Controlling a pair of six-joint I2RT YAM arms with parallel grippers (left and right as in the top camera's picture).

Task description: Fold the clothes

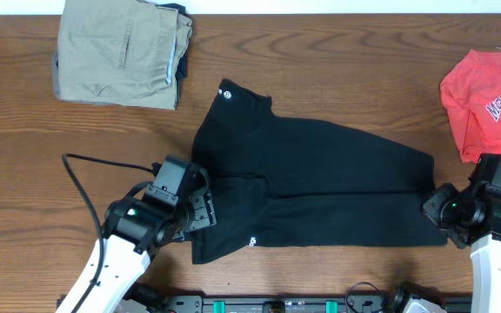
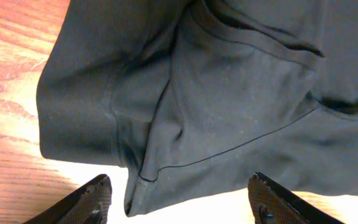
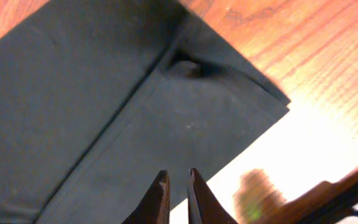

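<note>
Release step after a fold: black shirt [image 1: 320,187] lies doubled; left claw [image 2: 179,202] wide, right claw [image 3: 178,196] narrow, both empty. Next: regrip an end for the cross fold.

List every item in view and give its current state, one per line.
black shirt: lying flat on the table, partly folded, held by neither gripper
tan trousers: folded, at the far left corner
red T-shirt: loosely spread at the right edge, partly out of view
left gripper: open, just over the shirt's near left edge
right gripper: fingers nearly together with a narrow gap, nothing between them, over the shirt's right end
</note>
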